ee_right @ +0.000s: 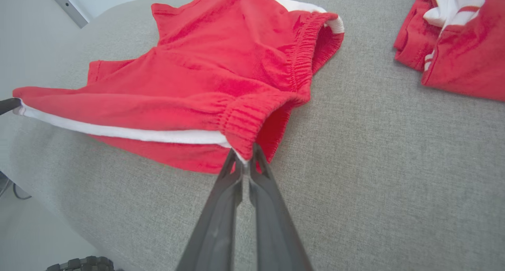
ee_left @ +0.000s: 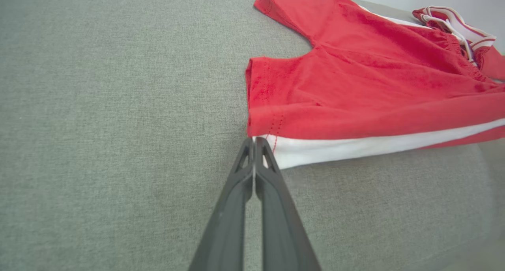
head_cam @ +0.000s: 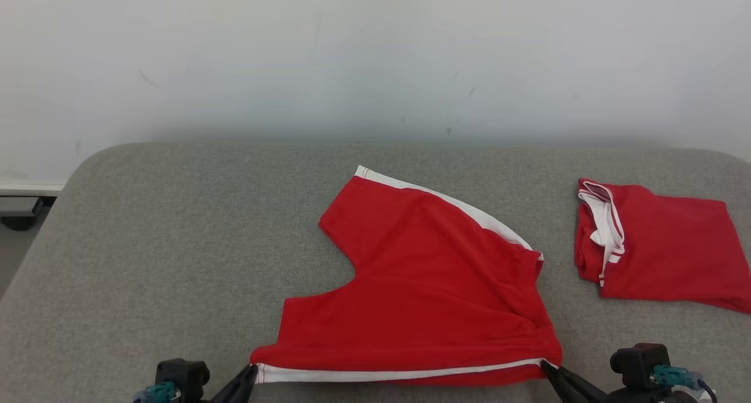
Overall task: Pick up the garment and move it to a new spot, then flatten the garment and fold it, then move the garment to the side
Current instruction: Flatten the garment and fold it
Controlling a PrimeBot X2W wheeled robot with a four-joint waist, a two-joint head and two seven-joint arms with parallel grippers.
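Observation:
The garment [head_cam: 422, 285] is a pair of red shorts with white side stripes, spread on the grey padded table [head_cam: 176, 244]. Its near edge is lifted slightly and stretched between both grippers. My left gripper [head_cam: 253, 369] is shut on the near leg-hem corner, where the white stripe ends [ee_left: 272, 148]. My right gripper [head_cam: 544, 365] is shut on the near waistband corner. In the left wrist view the left gripper [ee_left: 254, 141] pinches the hem corner of the garment [ee_left: 355, 89]. In the right wrist view the right gripper [ee_right: 244, 154] pinches the elastic waistband of the garment [ee_right: 221, 81].
A second red garment [head_cam: 657, 247] with white trim lies folded at the table's right side, also seen as a folded red garment [ee_right: 457, 38] in the right wrist view. A pale wall [head_cam: 375, 57] stands behind the table. The table's near edge lies outside the head view.

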